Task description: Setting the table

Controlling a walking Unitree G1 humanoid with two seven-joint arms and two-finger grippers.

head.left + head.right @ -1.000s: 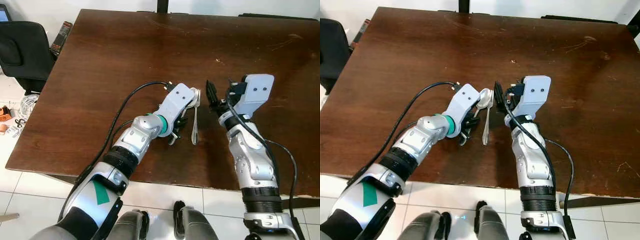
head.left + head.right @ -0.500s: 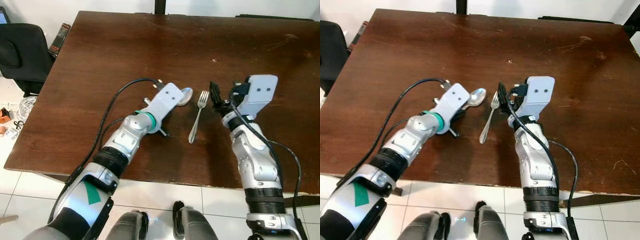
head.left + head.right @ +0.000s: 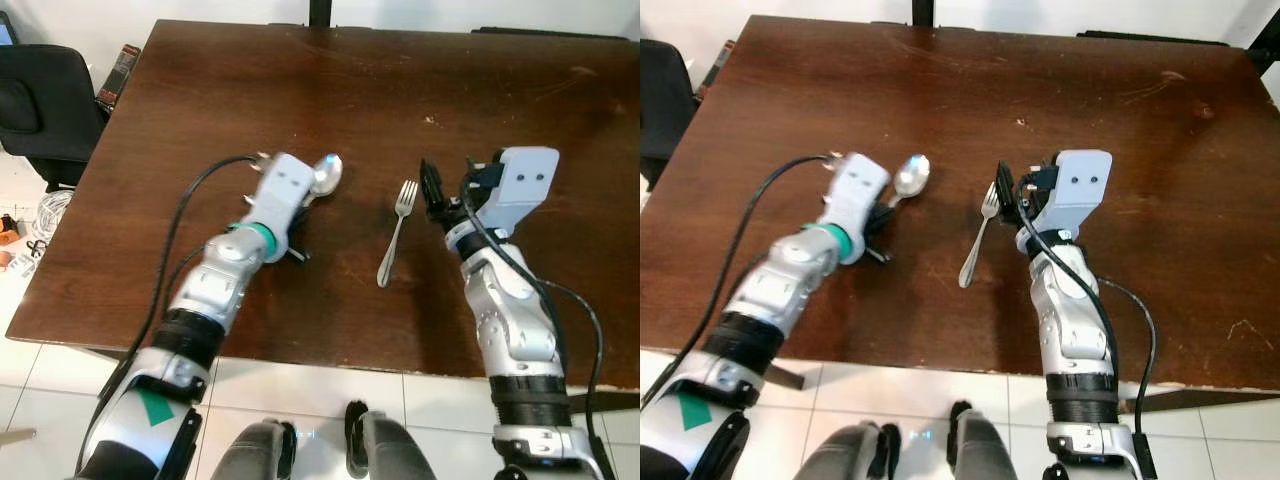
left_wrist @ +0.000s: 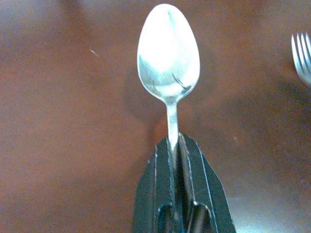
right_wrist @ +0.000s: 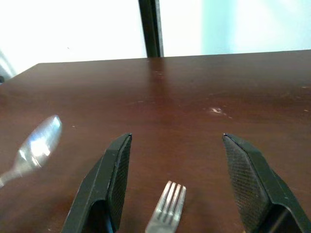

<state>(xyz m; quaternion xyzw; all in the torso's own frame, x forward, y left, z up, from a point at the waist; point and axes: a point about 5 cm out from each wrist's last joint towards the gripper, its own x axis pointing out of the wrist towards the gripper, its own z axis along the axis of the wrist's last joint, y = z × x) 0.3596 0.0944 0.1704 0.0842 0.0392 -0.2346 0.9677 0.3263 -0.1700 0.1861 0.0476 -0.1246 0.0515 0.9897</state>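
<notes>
My left gripper (image 4: 176, 145) is shut on the handle of a silver spoon (image 3: 326, 175), whose bowl (image 4: 168, 53) points away over the dark wooden table (image 3: 300, 90). A silver fork (image 3: 396, 232) lies flat on the table to the right of the spoon, tines pointing away. My right gripper (image 5: 177, 162) stands open just right of the fork's tines (image 5: 171, 196), nothing held between its fingers (image 3: 432, 190).
A black office chair (image 3: 45, 100) stands at the table's left side, with cables and small items on the tiled floor (image 3: 30, 240) beside it. A dark object (image 3: 118, 75) lies by the table's far left corner.
My left gripper has carried the spoon to the left, away from the fork. The fork stays on the table and the right gripper has barely moved.
</notes>
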